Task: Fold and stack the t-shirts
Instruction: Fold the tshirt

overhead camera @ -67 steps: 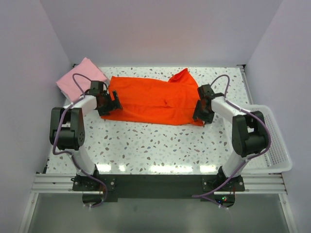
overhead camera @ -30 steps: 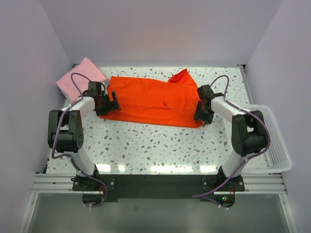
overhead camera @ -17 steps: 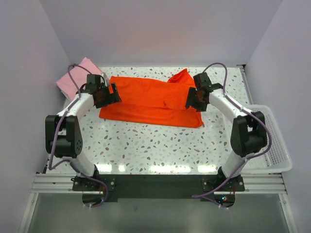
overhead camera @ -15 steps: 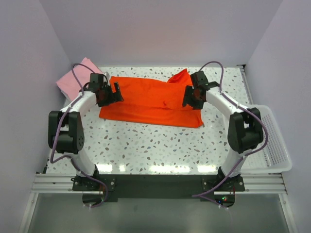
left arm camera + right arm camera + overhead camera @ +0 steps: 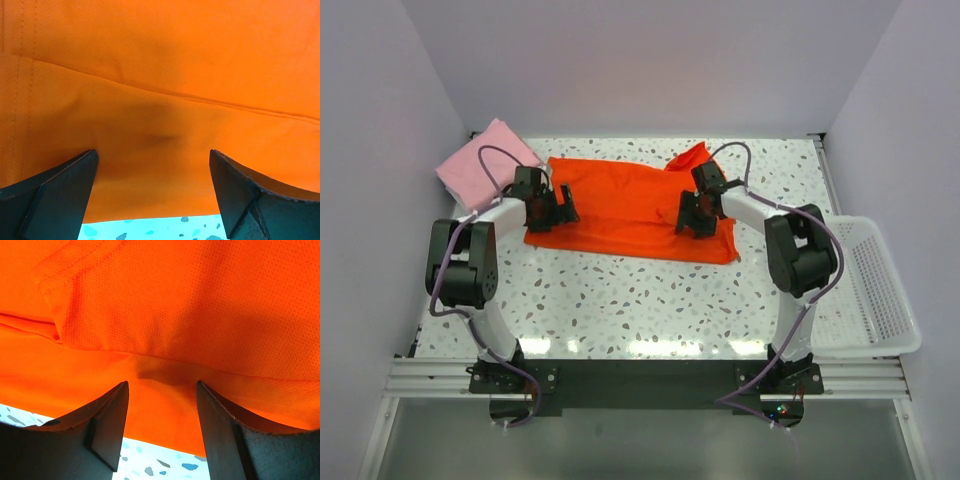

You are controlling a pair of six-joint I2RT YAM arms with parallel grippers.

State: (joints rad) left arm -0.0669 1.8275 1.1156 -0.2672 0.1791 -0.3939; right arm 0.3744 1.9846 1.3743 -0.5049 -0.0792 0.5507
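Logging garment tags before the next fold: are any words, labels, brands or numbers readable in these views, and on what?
None can be read. The orange shirt is plain in all three views, with no print or tag showing. The pink shirt and the white basket carry no visible marking.

I counted two t-shirts: one orange-red shirt (image 5: 625, 208) and one folded pink shirt (image 5: 480, 162). There was one white basket (image 5: 882, 292).
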